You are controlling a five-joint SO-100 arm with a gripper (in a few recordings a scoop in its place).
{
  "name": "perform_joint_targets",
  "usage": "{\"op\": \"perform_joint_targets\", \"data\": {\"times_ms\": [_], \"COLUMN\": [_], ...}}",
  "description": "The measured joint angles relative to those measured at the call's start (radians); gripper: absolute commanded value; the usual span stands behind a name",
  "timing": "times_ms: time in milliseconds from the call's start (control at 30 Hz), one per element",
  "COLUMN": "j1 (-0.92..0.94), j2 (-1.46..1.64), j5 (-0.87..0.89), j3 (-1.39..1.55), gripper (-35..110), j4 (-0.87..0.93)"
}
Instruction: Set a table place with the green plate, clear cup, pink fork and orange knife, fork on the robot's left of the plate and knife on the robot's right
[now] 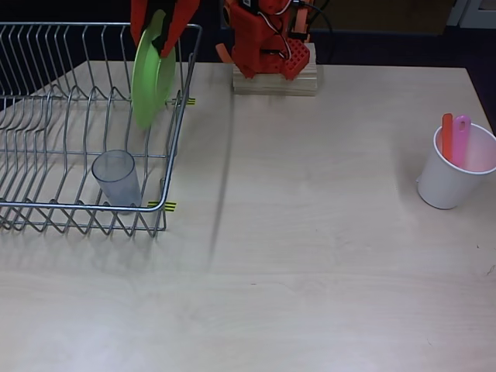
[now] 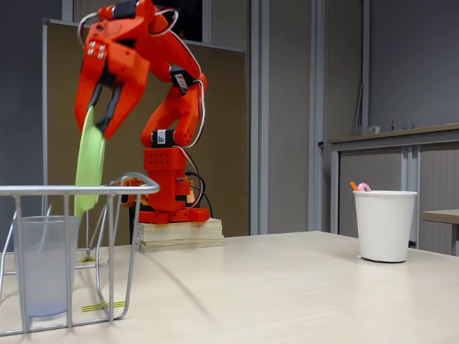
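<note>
The green plate (image 1: 152,71) (image 2: 89,163) hangs on edge above the wire dish rack (image 1: 46,132) (image 2: 86,190), its upper rim pinched in my orange gripper (image 1: 159,35) (image 2: 98,115), which is shut on it. The clear cup (image 1: 116,177) (image 2: 44,265) stands upright inside the rack near its front right corner. At the right of the table a white cup (image 1: 452,174) (image 2: 384,224) holds the pink fork (image 1: 461,139) (image 2: 363,187) and the orange knife (image 1: 447,136) (image 2: 353,185), handles up, side by side.
My arm's base (image 1: 271,46) (image 2: 172,193) sits on a wooden block (image 1: 275,80) (image 2: 179,234) at the table's far edge. Open tabletop (image 1: 310,232) stretches between the rack and the white cup. Yellow tape marks (image 1: 163,205) sit by the rack's right side.
</note>
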Motion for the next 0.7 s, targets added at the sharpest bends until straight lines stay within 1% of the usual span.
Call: {"op": "perform_joint_targets", "data": {"times_ms": [133,233,433,600,700], "j1": [-0.066,-0.126,-0.293,-0.508,-0.643], "j2": [0.037,0.038,0.034,0.032,0.034], "j5": [-0.052,-0.075,-0.103,-0.009,0.106], "j3": [-0.161,-0.253,-0.313,-0.253,-0.186], "gripper": [0,0,0,0,0], "j4": [-0.005,0.028,0.038,-0.011,-0.038]}}
